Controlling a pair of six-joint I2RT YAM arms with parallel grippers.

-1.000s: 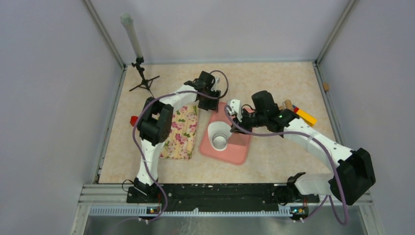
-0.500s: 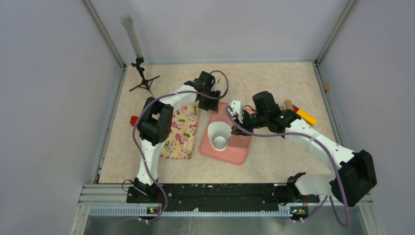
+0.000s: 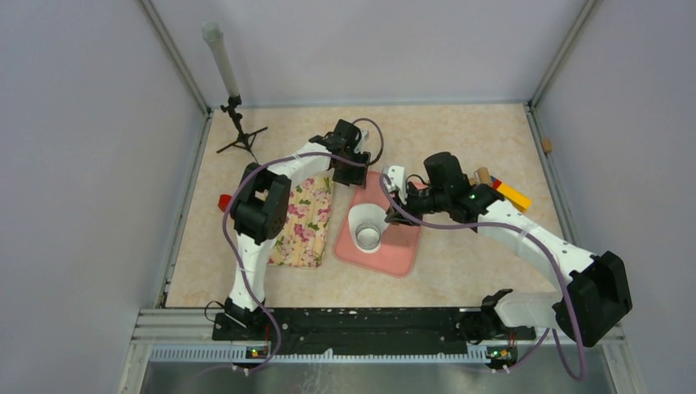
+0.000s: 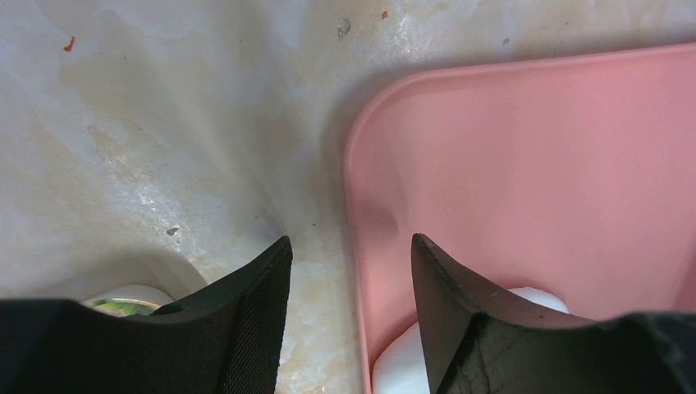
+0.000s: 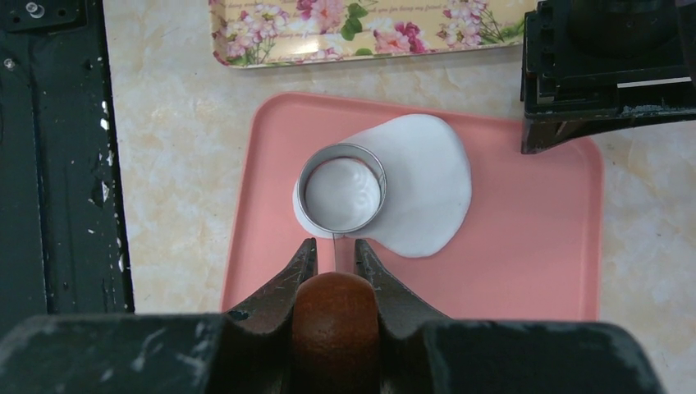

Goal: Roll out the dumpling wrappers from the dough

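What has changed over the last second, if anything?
Nothing visibly changed. The right gripper stays shut on the ring cutter by its wooden handle, ring resting on the dough; the left gripper stays open at the edge of the pink board.

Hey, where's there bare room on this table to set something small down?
Bare beige marbled tabletop runs along the far wall, from the black tripod to the right wall. Another strip lies between the pink plastic board and the black front rail. The middle is crowded: flowered rectangular tray, white dough sheet, round metal ring cutter, left gripper, right gripper.
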